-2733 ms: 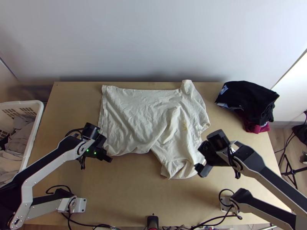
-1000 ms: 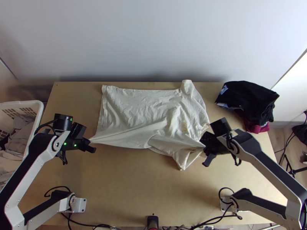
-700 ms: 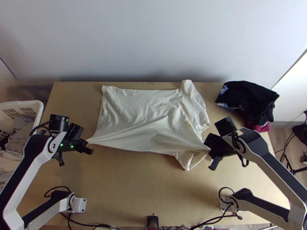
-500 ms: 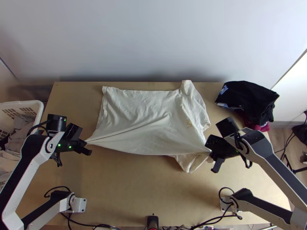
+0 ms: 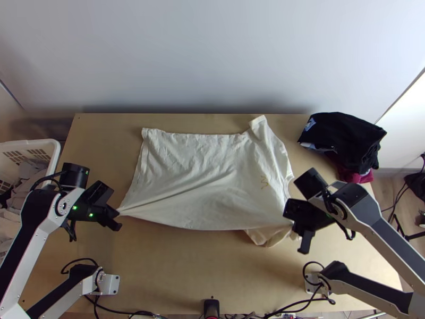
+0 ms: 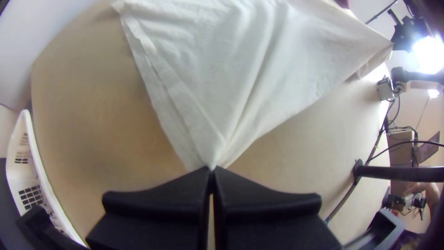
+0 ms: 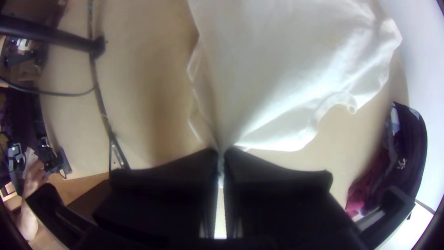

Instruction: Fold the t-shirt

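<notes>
While pinched at both ends of the near edge, was found mostly spread across the middle of the table (image 5: 202,271): one cream t-shirt (image 5: 196,170). Noted long axis running side to side, hem toward the left gripper (image 6: 212,169), neck and shoulders toward the right gripper (image 7: 222,152). Found left jaws closed on the near hem corner, cloth drawn to a point with creases fanning out; found right jaws closed on a gathered bit near the shoulder. Saw near edge pulled fairly tight between the two, with a loose flap (image 5: 265,236) poking out below, just beside the right gripper. Placed bulk of cloth beyond both jaws, toward the wall (image 5: 212,58). Judged next move, probably a drag of the shirt, to need both arms travelling together toward the near table edge, each keeping to own end. Flagged risk: trailing flap left out or bunched underneath.
</notes>
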Robot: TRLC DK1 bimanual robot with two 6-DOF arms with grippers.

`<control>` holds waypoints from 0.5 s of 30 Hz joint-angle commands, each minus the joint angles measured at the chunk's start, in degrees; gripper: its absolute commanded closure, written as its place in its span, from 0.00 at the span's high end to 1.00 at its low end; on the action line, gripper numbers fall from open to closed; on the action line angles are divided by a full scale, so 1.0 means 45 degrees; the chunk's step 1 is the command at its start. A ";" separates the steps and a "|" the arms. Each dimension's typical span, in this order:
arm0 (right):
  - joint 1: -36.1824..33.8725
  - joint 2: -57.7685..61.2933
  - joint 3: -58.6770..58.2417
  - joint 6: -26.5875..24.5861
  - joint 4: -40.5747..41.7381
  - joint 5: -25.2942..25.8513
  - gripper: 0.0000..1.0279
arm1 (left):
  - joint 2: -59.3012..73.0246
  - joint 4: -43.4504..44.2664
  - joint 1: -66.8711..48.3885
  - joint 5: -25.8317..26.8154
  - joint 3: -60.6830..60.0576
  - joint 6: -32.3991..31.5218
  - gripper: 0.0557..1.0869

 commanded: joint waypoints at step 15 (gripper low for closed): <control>0.2634 -0.0972 -0.3255 0.1543 -0.1328 0.0049 0.03 | -0.0955 -0.2203 -0.0509 0.0124 -0.1935 0.0878 0.04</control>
